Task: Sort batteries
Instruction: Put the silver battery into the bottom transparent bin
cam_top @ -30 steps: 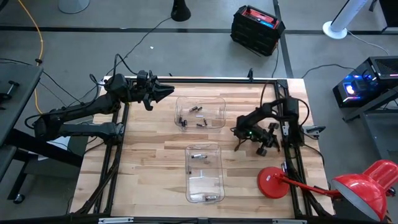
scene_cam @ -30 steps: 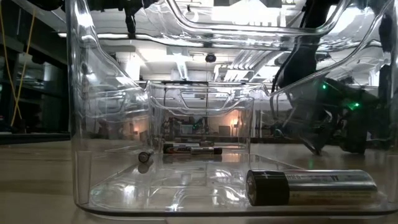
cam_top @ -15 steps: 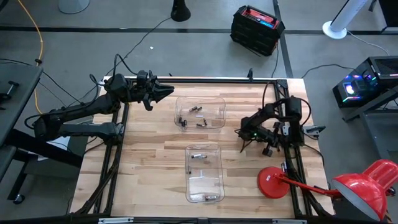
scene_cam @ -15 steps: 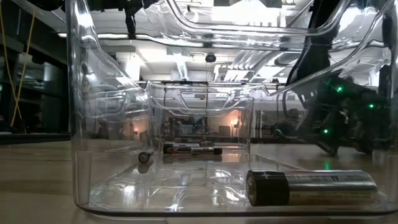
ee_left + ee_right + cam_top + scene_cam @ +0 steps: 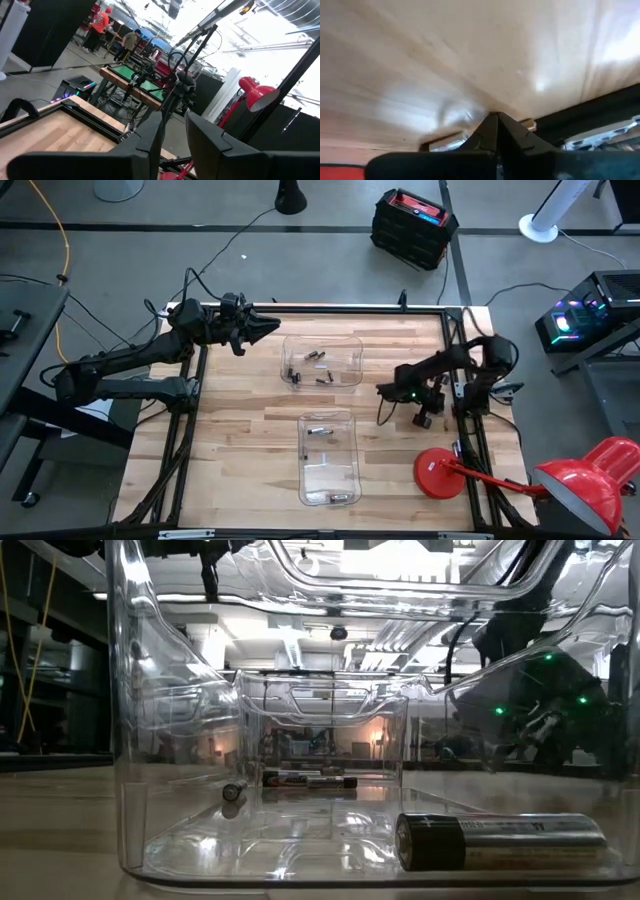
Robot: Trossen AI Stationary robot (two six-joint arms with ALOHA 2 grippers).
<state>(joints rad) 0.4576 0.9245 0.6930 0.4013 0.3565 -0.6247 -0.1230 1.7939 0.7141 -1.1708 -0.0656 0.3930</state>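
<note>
While several batteries (image 5: 309, 369) lie in the far clear bin (image 5: 350, 345) and a few in the near bin (image 5: 350, 470), sorting appears partly done. Right end effector (image 5: 383, 414), fully closed and empty, sits low over bare worktop (image 5: 240, 450), well to the right of both bins. Left end effector (image 5: 272, 327), narrowly parted, holding nothing, hovers left of the far bin.
</note>
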